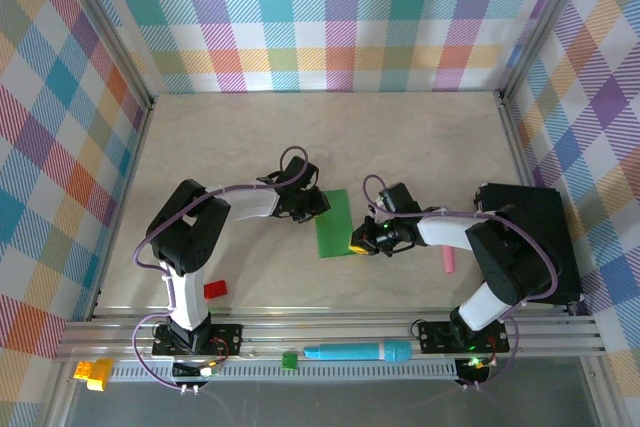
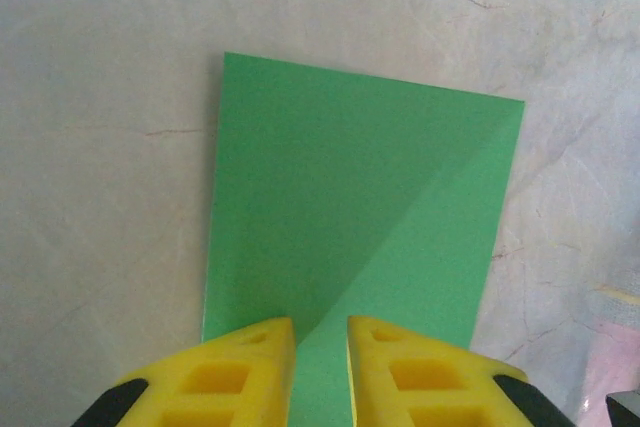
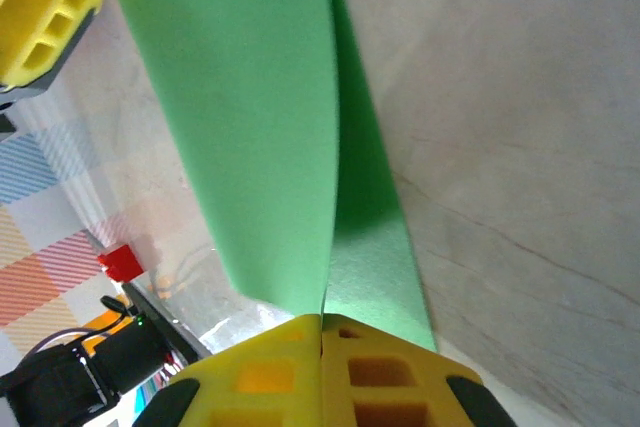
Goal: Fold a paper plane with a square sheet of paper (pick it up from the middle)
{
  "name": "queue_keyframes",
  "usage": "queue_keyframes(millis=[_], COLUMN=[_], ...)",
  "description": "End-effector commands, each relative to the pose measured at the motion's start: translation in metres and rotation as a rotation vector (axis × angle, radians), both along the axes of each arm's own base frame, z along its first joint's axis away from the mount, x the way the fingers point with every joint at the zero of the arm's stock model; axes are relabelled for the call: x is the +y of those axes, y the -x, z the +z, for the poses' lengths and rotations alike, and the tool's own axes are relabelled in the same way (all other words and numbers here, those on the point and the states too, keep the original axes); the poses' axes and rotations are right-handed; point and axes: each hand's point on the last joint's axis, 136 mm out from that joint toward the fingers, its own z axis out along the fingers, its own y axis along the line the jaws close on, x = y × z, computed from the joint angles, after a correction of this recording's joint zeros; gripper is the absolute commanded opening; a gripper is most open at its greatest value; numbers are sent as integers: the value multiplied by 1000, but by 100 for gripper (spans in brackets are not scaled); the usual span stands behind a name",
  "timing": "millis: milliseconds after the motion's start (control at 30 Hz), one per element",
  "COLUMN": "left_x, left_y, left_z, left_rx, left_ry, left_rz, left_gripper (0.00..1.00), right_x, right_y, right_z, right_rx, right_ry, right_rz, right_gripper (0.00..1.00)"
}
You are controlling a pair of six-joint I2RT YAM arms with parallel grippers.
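1. Checking top external view: found the square sheet of paper (image 1: 333, 224) mid-table, already creased to a narrow rectangle. Judged as an early fold step, no nose or wings yet. Logged left gripper (image 1: 310, 205) at its far-left edge and right gripper (image 1: 362, 243) at its near-right edge. Noted bare table (image 1: 250, 137) beyond the sheet as open room. Placed red block (image 1: 215, 290) and pink stick (image 1: 449, 260) well apart from it.
2. Left wrist view: saw left gripper (image 2: 322, 352) over the sheet's near edge, fingers (image 2: 250, 367) narrowly parted, nothing pinched between them. Found far and side edges straight and flat on the table. Cannot tell whether the diagonal shade line is crease or shadow.
3. Right wrist view: saw right gripper (image 3: 322, 332) clenched on the sheet's edge, with one layer lifted and bowing off the layer below. Judged next move: carry the lifted layer across, match edges, and press the crease while keeping the sheet pinned on the left side against sliding.
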Motion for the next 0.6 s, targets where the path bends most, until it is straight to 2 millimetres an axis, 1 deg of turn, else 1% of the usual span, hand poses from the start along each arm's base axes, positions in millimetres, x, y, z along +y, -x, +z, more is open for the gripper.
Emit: queue_keyframes(millis=[0,167,267,433,567], left_x=[9,10,9,11,14], left_y=[13,16,16,16,17], left_z=[-22,-24,-23,-26,-28], left_rx=[69,67,61,64,67], left_ry=[-41,-35,-23,-28,-39], left_rz=[-17,-19,-21,-8,1], left_gripper=[22,21,20,16,15], right_x=[11,22,28,41,49], right_y=[-3,-15,-23,-34,-40], right_z=[15,25,27,26,21], right_rx=[-32,-62,-68,-79,-76], right_ry=[-85,-116,-123,-122,-104], right_rz=[32,49,58,69,76], right_gripper=[5,5,5,4,4])
